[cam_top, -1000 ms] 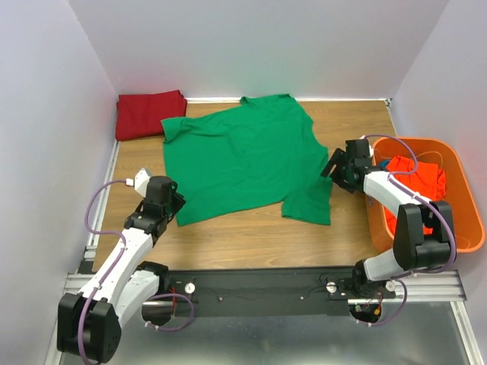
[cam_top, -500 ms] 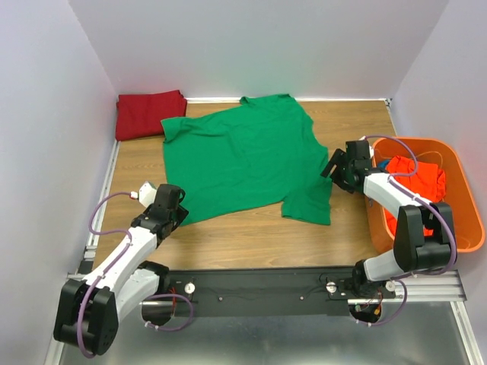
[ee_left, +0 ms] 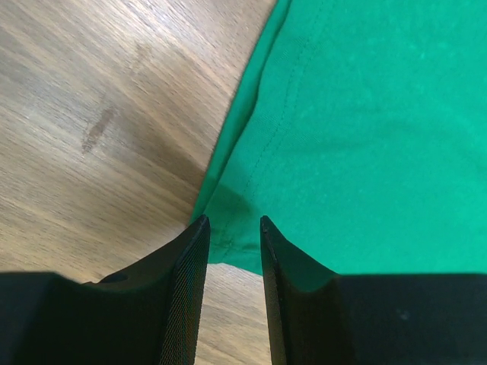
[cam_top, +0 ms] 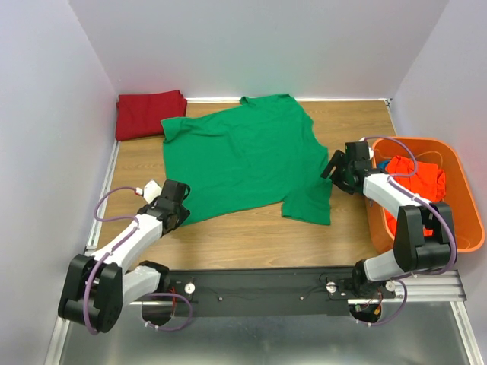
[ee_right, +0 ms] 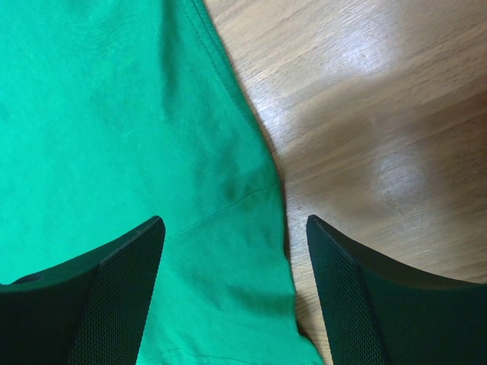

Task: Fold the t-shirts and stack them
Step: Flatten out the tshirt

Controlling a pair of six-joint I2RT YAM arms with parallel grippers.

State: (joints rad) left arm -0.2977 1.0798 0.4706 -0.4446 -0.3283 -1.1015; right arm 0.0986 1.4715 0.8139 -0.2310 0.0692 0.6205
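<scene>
Our left end effector now sits lower over the green t-shirt, by the left edge of the counter (parted, nothing pinched); right end effector released; we expect grasping.

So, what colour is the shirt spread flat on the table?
The t-shirt is bright green, clearest in the top external view.

We see the left gripper low at the green t-shirt's near corner, its fingertips seemingly over the hem. The right gripper points at the shirt's right edge. Behind its fingers an orange basket holds an orange-red t-shirt. A dark red t-shirt lies well beyond the left fingers.
</scene>
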